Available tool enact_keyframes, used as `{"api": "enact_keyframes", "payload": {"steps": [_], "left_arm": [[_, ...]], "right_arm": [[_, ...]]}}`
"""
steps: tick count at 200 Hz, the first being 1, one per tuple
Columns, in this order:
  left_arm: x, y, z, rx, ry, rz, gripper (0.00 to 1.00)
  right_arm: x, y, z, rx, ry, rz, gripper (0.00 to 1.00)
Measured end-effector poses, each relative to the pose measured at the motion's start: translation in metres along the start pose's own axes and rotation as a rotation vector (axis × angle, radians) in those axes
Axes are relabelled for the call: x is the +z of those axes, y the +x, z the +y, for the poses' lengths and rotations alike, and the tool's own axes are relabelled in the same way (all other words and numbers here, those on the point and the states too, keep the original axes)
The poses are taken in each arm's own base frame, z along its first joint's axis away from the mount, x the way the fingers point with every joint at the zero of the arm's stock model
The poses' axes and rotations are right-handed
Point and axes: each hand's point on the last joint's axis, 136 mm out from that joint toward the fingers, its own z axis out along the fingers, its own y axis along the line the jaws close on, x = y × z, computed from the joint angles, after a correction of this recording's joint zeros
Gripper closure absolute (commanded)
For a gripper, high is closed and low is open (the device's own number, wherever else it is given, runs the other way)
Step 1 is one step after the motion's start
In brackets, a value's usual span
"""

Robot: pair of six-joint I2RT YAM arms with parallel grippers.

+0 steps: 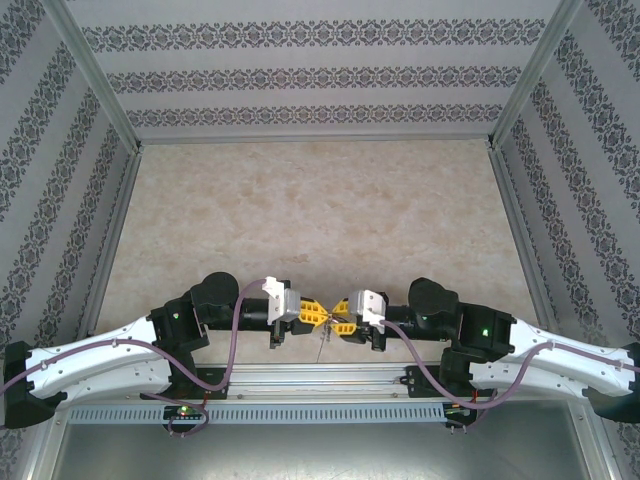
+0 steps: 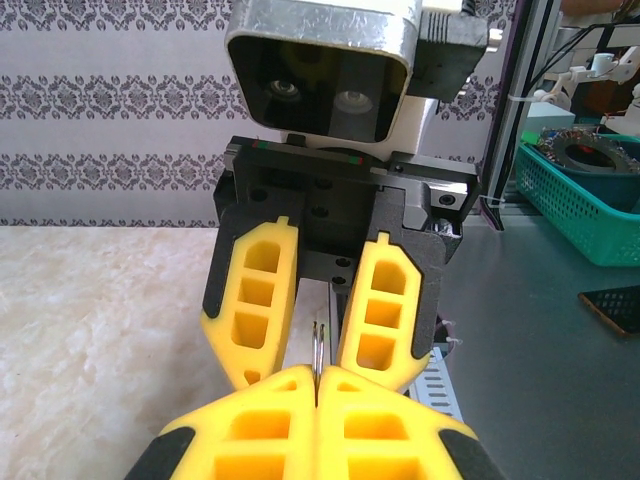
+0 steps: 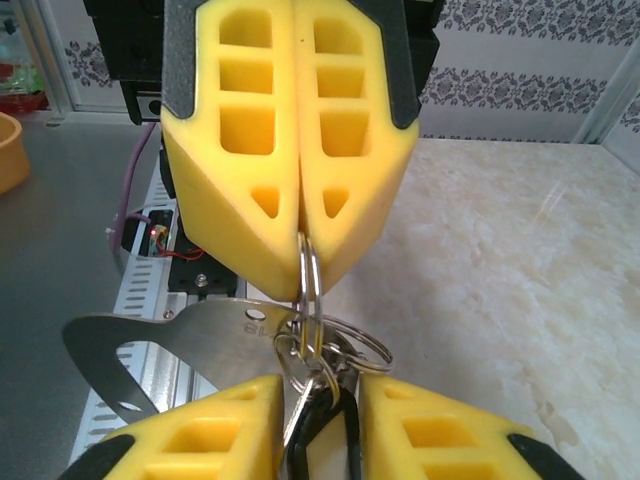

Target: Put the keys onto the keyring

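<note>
Yellow-fingered left gripper [image 3: 300, 238] pinches the keyring [image 3: 310, 300] edge-on at the near side, probably steadying it while the right gripper [image 3: 320, 398] closes on the key [image 3: 320, 455] for threading.

Table [image 1: 310, 210] was a pale beige marbled top, matte, with aluminium framing along its left, right and far sides. A silver rail [image 1: 320, 378] ran across the near edge. Both arms stood there: left arm base [image 1: 185, 385] and right arm base [image 1: 455, 385], well apart. A perforated grey strip [image 1: 120, 413] sat just in front of the rail, then a plain grey metal sheet [image 1: 320, 450] nearest the camera.
</note>
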Motion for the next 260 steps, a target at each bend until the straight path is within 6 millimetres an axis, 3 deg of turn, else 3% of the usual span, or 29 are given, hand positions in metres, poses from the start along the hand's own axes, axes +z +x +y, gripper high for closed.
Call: {"api": "enact_keyframes", "payload": {"steps": [25, 79, 160, 211, 260], "left_arm": [[0.0, 0.0, 0.001, 0.0, -0.006, 0.0, 1.0], [-0.002, 0.0, 0.003, 0.0, -0.019, 0.002, 1.0], [-0.002, 0.009, 0.011, -0.005, -0.066, 0.04, 1.0], [-0.002, 0.013, 0.026, -0.002, -0.153, 0.054, 0.99], [-0.003, 0.024, 0.044, -0.007, -0.252, 0.097, 0.93]], "right_arm": [[-0.003, 0.001, -0.003, 0.003, 0.023, -0.005, 0.8], [-0.013, 0.002, -0.01, 0.015, 0.077, -0.022, 1.0], [-0.004, 0.012, -0.014, -0.022, 0.102, 0.043, 1.0], [0.0, 0.01, -0.016, -0.108, 0.155, 0.09, 1.0], [-0.002, 0.013, -0.032, -0.151, 0.244, 0.129, 1.0]]}}
